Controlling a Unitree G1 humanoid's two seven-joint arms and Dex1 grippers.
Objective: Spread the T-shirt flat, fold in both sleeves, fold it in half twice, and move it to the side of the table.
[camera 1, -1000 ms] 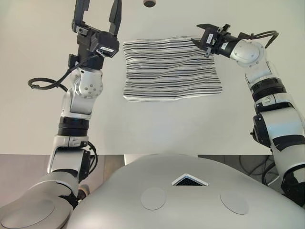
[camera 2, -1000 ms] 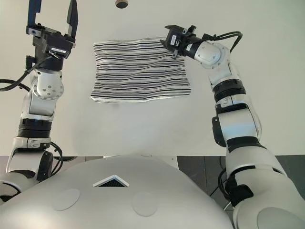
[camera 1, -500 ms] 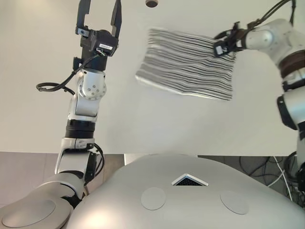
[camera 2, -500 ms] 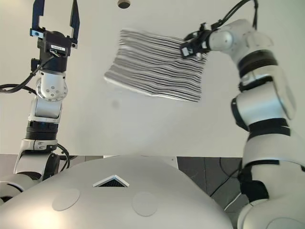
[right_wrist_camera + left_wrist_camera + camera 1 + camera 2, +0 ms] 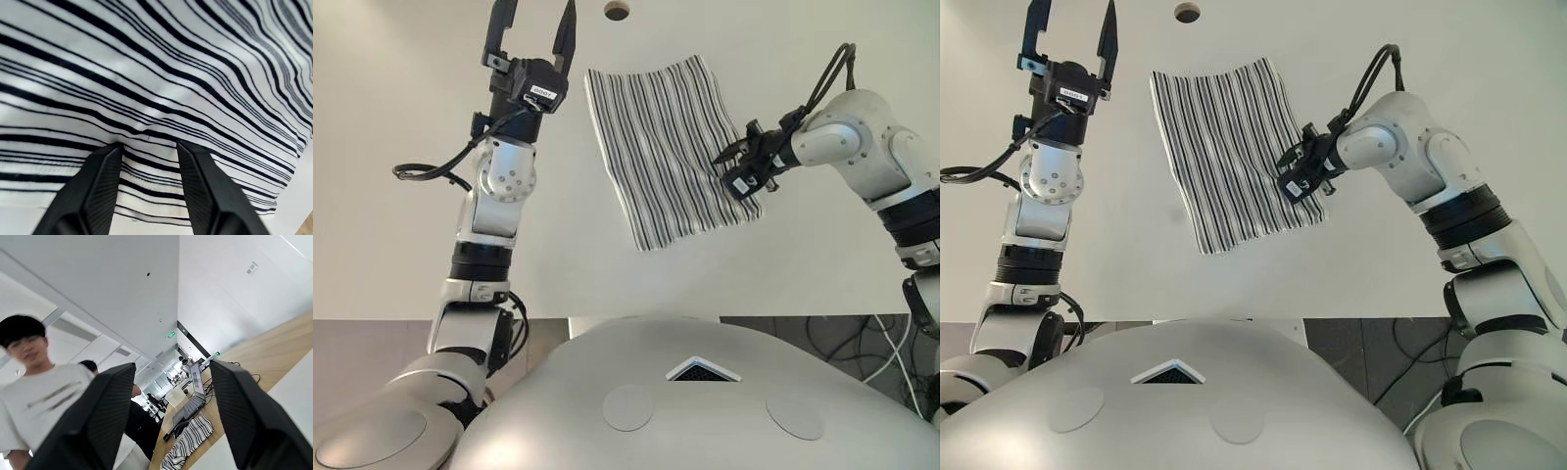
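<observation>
The folded black-and-white striped T-shirt lies on the white table, turned so its stripes run from far to near. My right gripper is shut on its near right edge, and in the right wrist view the cloth bunches between the two fingers. My left gripper stands raised at the far left of the shirt, open and holding nothing, its fingers pointing up and away.
A round cable hole sits in the table just beyond the shirt. Bare table surface spreads to the left and right of the shirt and toward the front edge.
The right gripper has swung the shirt round and pulled its held edge nearer, so the stripes now run lengthways. The left gripper stays raised and open. The head view has barely shifted.
</observation>
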